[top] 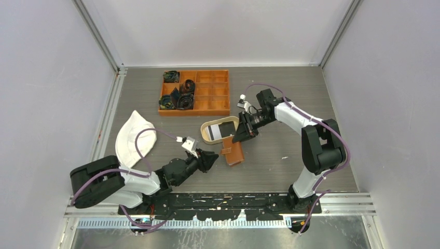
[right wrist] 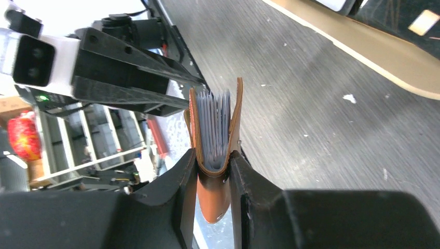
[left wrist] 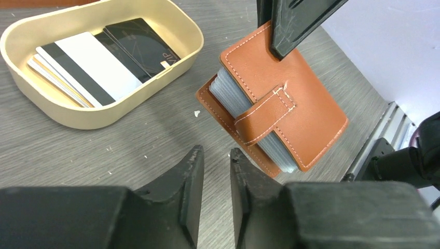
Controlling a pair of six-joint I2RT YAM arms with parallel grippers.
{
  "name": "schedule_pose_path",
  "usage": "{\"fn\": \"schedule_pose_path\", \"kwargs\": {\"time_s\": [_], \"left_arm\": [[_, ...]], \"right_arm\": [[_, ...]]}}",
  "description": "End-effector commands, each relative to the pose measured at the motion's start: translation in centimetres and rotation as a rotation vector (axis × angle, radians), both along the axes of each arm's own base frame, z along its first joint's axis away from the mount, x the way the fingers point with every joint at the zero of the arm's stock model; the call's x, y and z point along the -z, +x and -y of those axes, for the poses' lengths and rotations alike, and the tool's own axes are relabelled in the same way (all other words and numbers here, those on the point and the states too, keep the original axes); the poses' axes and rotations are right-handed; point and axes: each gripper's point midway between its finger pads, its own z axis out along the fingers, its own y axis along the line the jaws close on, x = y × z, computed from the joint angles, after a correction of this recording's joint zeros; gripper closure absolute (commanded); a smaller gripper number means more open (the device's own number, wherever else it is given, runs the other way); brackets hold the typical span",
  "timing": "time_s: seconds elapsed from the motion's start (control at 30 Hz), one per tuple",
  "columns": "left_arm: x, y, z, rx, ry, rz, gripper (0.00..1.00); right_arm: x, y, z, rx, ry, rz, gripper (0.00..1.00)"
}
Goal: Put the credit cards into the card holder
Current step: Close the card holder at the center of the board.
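Two right jaws pinch the card holder [left wrist: 306, 109] (closed); left jaws ajar, empty, nearby.

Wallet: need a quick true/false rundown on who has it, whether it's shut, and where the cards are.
1. The right gripper is clamped on the wallet. True.
2. The wallet's strap hangs loose and the wallet is spread open. False: the strap lies across the front and the wallet is folded shut.
3. The cards lie in the beige tray. True.
4. The left gripper holds a card. False: nothing is between its fingers.
5. The wallet sits inside the tray. False: it is outside, beside the tray.
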Motion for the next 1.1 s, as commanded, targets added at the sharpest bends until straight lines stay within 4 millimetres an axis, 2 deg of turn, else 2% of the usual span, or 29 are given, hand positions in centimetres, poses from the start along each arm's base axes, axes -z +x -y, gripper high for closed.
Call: {"fn": "schedule_pose_path", "kwargs": {"time_s": [0.0,0.07,0.17,0.27,0.37,0.53,0.63,0.73,0.9,1.07], "left_arm": [[-1.8,-0.8,-0.9,0.040,0.005,0.094,0.66],[-1.9,-1.1,-1.2,0.058,0.033,0.098,0.59],[-1.8,-1.6,-1.6,0.079,0.097,0.080,0.56],[-2.4,-2.0,-2.4,0.080,0.099,0.080,0.55],[-2.7,-2.2,-3.3,0.061,0.074,0.062,0.49],[-3.2,-2.9,-3.5,0.074,0.039,0.017,0.46],[-3.0,-3.1,-3.4,0.078,0.028,-0.007,0.47],[-2.8,-3.1,-3.0,0.086,0.026,-0.023,0.47],[-2.3,-3.3,-2.5,0.100,0.034,-0.049,0.48],[-1.7,-3.3,-2.9,0.086,0.034,-0.063,0.48]], "right_arm": [[-1.7,0.2,1.1,-0.056,-0.044,0.140,0.99],[-1.9,0.2,1.6,-0.067,-0.077,0.186,0.99],[-2.2,0.6,2.5,-0.068,-0.140,0.268,0.99],[-2.3,1.1,4.1,-0.071,-0.250,0.359,0.99],[-2.5,1.8,6.2,-0.068,-0.383,0.459,0.99],[-2.6,3.5,11.2,-0.087,-0.769,0.695,0.99],[-2.8,5.1,14.5,-0.107,-1.109,0.882,0.99],[-1.9,6.0,16.2,-0.158,-1.332,0.962,0.98],[0.4,7.5,16.9,-0.216,-1.538,1.041,0.97],[2.3,7.2,15.1,-0.267,-1.520,1.039,0.90]]}}
